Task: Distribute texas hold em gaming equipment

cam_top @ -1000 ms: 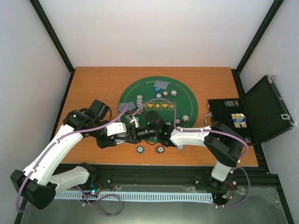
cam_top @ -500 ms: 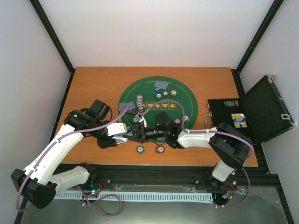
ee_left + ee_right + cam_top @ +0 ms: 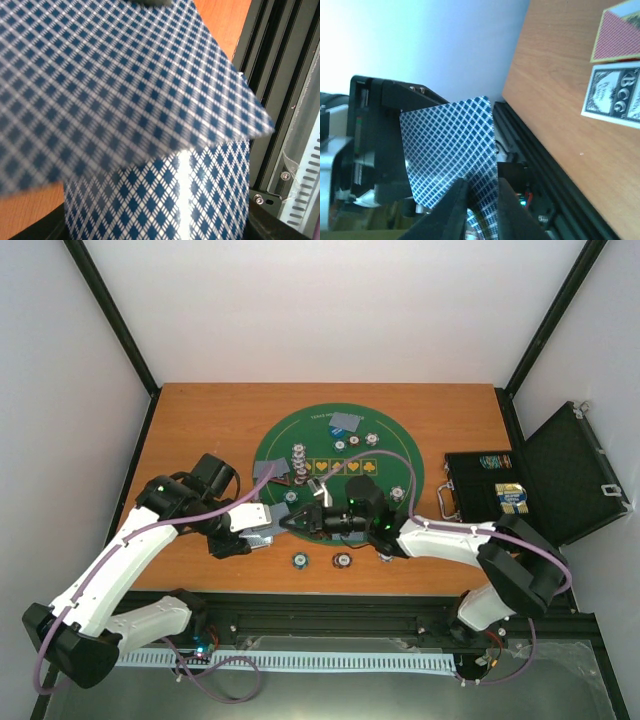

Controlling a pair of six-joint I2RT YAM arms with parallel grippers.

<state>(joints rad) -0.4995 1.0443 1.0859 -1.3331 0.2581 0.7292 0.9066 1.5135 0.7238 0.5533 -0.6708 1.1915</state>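
Note:
My left gripper (image 3: 256, 524) is shut on a deck of blue-checked playing cards (image 3: 160, 200) just off the green mat's near-left edge; the cards hide its fingers in the left wrist view. One card (image 3: 447, 150) juts from the deck, and my right gripper (image 3: 481, 187) is shut on its edge, also seen from above as the right gripper (image 3: 300, 523). Striped poker chips lie on the wood near the front edge (image 3: 299, 560), (image 3: 343, 560). Others sit on the mat (image 3: 398, 493), with a small stack (image 3: 298, 455). Two dealt cards lie at the mat's far side (image 3: 346, 422).
The round green mat (image 3: 400, 455) fills the table's middle. An open black case (image 3: 565, 475) stands at the right edge. In the right wrist view a red-backed card (image 3: 617, 35) and a card box (image 3: 615, 95) lie on the wood. The black frame rail (image 3: 330, 602) runs along the near edge.
The right gripper has closed on a card of the deck, and the right arm has drawn back to the right. The left arm has held still with the deck.

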